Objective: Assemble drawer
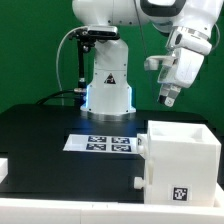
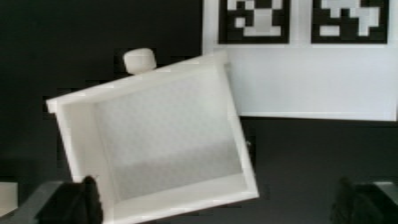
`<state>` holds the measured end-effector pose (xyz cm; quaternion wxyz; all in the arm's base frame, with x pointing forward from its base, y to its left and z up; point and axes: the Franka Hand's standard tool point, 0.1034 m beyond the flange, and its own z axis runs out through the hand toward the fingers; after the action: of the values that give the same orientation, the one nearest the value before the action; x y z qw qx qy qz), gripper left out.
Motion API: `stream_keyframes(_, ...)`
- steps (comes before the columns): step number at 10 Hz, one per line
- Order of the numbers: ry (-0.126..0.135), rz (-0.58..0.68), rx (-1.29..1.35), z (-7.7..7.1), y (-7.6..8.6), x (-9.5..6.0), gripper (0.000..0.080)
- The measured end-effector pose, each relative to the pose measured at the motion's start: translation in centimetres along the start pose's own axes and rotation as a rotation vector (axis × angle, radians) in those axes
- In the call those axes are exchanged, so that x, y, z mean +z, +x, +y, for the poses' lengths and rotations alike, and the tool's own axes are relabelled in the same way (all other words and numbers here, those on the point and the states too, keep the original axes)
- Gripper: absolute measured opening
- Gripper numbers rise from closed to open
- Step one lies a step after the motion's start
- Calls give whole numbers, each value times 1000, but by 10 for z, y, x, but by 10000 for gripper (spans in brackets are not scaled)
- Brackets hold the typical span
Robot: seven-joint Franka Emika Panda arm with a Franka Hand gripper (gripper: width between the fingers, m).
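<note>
The large white cube-shaped housing (image 1: 182,160) stands at the front on the exterior view's right, its open side up and a marker tag on its front. In the wrist view I look down into the small drawer; a small knob (image 2: 137,62) sticks out from the middle of its front panel. My gripper (image 1: 166,99) hangs behind the housing, over the drawer, open and empty. In the wrist view the gripper (image 2: 222,205) has its dark fingertips (image 2: 75,200) wide apart, with nothing between them.
The marker board (image 1: 108,143) lies on the black table beside the housing, and also shows in the wrist view (image 2: 302,75). A white part (image 1: 3,170) is cut off by the exterior view's left edge. The robot base (image 1: 108,85) stands behind.
</note>
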<state>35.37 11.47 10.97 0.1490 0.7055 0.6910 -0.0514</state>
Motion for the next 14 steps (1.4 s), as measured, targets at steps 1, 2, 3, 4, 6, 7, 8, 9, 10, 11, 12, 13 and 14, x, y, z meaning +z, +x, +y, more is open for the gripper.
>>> stream_keyframes(1,2,0,0,0,0,1,649)
stream_keyframes(2,3,0,0,-1,0,1,649)
stream_keyframes(3,7,0,-7,-1,-1,2,649)
stream_keyframes(4,41,-26,-122,2,-10,9,649)
stream_keyframes(6,111,-50,-237,15,-12,22,649)
stream_keyframes(7,152,-58,-272,14,-11,32,649)
stream_keyframes(8,204,-60,-276,9,-6,47,649)
stream_keyframes(9,229,-71,-244,5,-3,54,649)
stream_keyframes(10,225,-70,-252,6,-4,53,649)
stream_keyframes(11,225,-70,-252,6,-4,53,649)
stream_keyframes(12,226,-69,-252,6,-3,53,649)
stream_keyframes(13,234,-61,-266,5,-4,57,649)
stream_keyframes(14,267,-42,-287,0,-7,69,649)
